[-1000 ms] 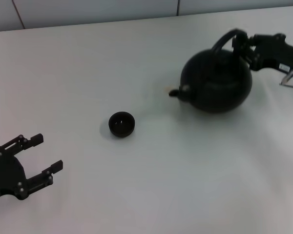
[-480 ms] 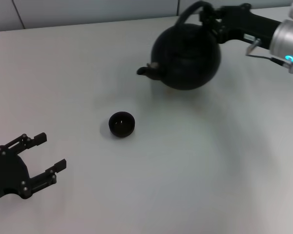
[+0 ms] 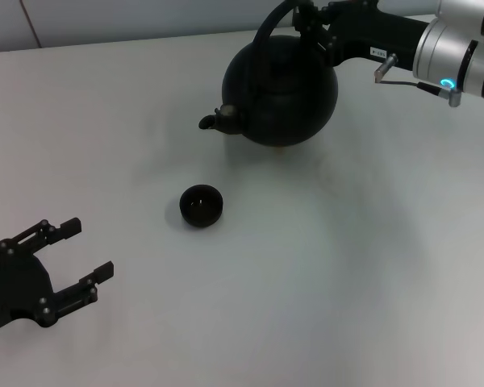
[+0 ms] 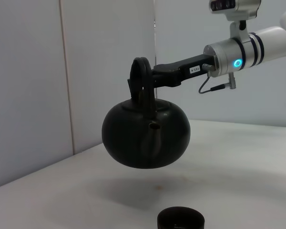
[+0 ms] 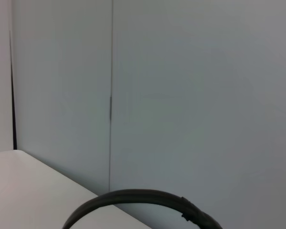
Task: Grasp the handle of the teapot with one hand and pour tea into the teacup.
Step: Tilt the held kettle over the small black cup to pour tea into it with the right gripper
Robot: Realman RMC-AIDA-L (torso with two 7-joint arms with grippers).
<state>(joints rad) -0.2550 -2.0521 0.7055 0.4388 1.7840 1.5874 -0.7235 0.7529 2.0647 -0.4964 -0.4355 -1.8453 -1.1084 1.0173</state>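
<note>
While your right gripper (image 3: 306,18) clamps the handle (image 4: 141,75), the teapot (image 3: 281,90) hangs airborne beyond the teacup (image 3: 201,205) (left gripper (image 3: 68,260) spread, parked); next, bring spout over cup, tilt.

A plain white table (image 3: 323,274) carries the scene, its matte top running back to a pale panelled wall at the far edge. Directly on it sits only the teacup (image 3: 201,205), a small dark round bowl standing upright a little to the left of the middle, its rim also showing in the left wrist view. A soft grey shadow lies on the white top beyond the teacup and to its right, with nothing standing on that part of the surface.
</note>
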